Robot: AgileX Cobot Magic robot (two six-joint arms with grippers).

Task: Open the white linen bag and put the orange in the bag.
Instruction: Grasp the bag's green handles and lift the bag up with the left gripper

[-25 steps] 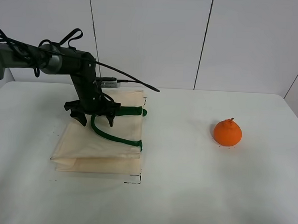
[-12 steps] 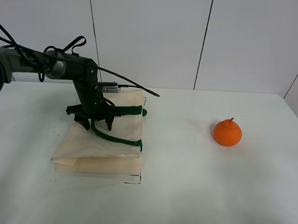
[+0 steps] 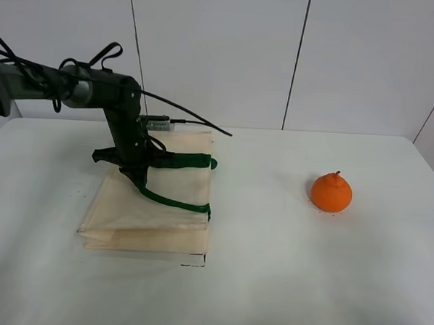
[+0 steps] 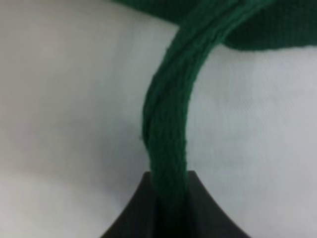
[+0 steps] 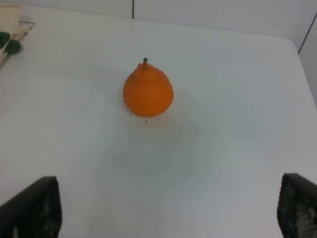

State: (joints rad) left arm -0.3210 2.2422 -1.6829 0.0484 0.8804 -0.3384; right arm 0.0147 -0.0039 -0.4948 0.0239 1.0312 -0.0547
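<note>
One small black corner mark (image 3: 194, 261) sits nearest on the smooth white table (image 3: 305, 291), just beside the near right corner of the white linen bag (image 3: 152, 221). That bag lies flat on the left half of the table, a soft cream cloth rectangle whose folded layers show as stacked edges along its near side. A dark green strap (image 3: 173, 201) of ribbed woven webbing arcs over the cloth from the bag's right edge up to the left gripper (image 3: 134, 170), and a second green band (image 3: 188, 160) runs along the far part to the same edge. The left gripper stands on the far left part of the bag with its jaws closed on the strap; the left wrist view shows the webbing pinched between the two dark fingers (image 4: 133, 208). Well to the right and apart from the bag, the orange (image 3: 331, 192) rests upright on the table, round and glossy, with a bumpy neck and a short dark stem. The right gripper (image 5: 163, 208) hangs well short of the fruit, its two black fingers spread wide with only bare table between them. Farther back a black cable (image 3: 194, 112) trails from the left arm, and pale wall panels (image 3: 215, 53) split by thin dark seams close the view.
</note>
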